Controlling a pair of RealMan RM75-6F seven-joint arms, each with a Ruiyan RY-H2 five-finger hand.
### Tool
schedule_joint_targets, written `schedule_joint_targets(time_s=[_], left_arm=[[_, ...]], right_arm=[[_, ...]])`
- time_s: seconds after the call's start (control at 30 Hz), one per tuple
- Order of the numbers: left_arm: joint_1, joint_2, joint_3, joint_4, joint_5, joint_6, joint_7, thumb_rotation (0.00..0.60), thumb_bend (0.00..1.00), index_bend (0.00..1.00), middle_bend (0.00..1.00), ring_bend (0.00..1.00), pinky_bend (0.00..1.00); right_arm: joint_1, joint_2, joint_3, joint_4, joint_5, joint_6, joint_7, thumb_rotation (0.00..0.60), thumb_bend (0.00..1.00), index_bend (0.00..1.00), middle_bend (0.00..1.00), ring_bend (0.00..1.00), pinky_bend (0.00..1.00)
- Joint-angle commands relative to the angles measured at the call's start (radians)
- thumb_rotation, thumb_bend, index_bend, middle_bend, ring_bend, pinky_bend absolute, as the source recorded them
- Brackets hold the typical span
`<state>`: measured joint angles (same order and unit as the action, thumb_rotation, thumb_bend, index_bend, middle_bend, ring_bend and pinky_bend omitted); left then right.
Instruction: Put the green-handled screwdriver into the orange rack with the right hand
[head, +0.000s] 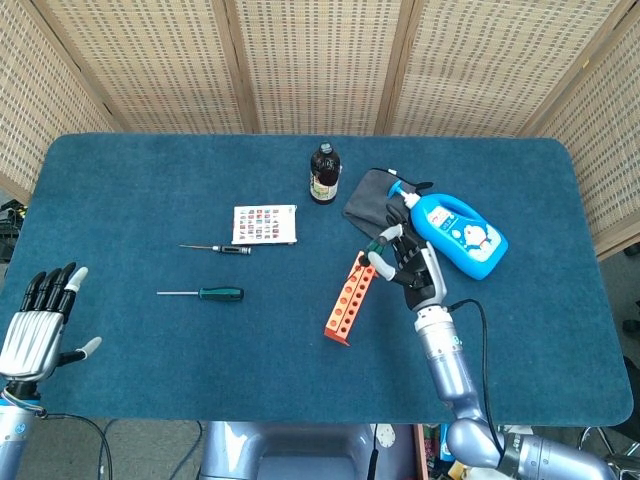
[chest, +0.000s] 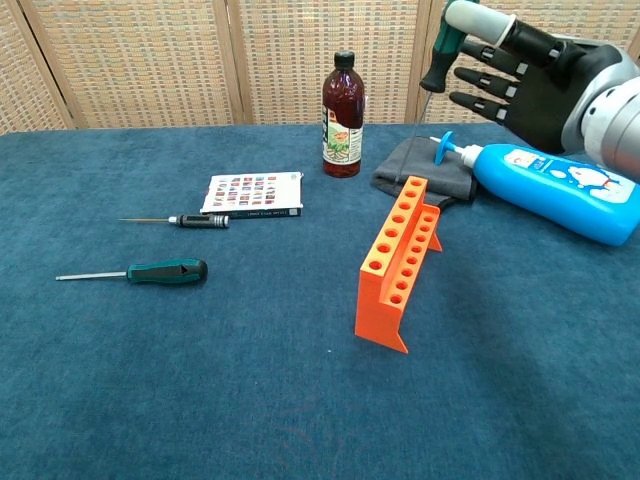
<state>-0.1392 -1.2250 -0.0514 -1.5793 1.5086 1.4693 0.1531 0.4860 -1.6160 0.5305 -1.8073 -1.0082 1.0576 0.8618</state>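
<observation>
My right hand pinches a green-handled screwdriver by its handle, the other fingers spread. The tool hangs roughly upright, above and just behind the far end of the orange rack, apart from it. The rack stands on the blue mat with two rows of holes facing up. A second green-handled screwdriver lies flat on the mat far to the left. At the mat's near left corner my left hand is open and holds nothing.
Behind the rack lie a grey cloth and a blue detergent bottle on its side. A brown bottle stands further back. A colour card and a small black screwdriver lie left of centre.
</observation>
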Motion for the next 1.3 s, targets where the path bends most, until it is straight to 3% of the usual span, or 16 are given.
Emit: schedule_joint_targets(time_s=[0.03, 0.57, 1.3], left_arm=[[-0.001, -0.001, 0.0, 0.0, -0.001, -0.001, 0.003, 0.6, 0.0, 0.0, 0.0, 0.0, 0.0], [-0.007, -0.011, 0.005, 0.0, 0.002, -0.007, 0.023, 0.6, 0.0, 0.0, 0.0, 0.0, 0.0], [-0.006, -0.012, 0.006, -0.001, 0.0, -0.005, 0.028, 0.6, 0.0, 0.0, 0.0, 0.0, 0.0]], right_arm=[[-0.005, 0.0, 0.0, 0.009, -0.009, -0.005, 0.011, 0.6, 0.22, 0.65, 0.06, 0.0, 0.0], [-0.026, -0.046, -0.053, 0.025, -0.091, 0.033, 0.007, 0.6, 0.22, 0.65, 0.06, 0.0, 0.0], [-0.025, -0.057, -0.047, 0.084, -0.089, 0.016, 0.017, 0.6, 0.22, 0.65, 0.06, 0.0, 0.0]])
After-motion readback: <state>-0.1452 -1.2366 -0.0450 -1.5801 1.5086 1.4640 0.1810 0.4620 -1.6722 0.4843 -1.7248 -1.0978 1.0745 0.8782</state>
